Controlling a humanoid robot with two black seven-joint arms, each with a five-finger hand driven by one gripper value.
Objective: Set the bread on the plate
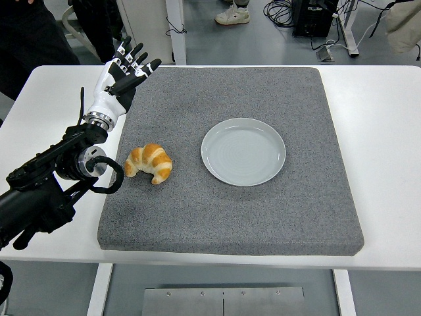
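A golden croissant (149, 162) lies on the left part of the grey mat (230, 217). A pale grey-white plate (243, 151) sits empty on the mat to the right of the croissant, a short gap between them. My left hand (127, 70) is raised over the mat's far left corner, well beyond the croissant, its fingers spread and holding nothing. The left forearm (59, 174) runs in from the lower left. The right arm does not show.
The mat covers most of the white table (381, 118). People's legs and a shoe (233, 14) show on the floor beyond the table's far edge, along with cables and desk legs.
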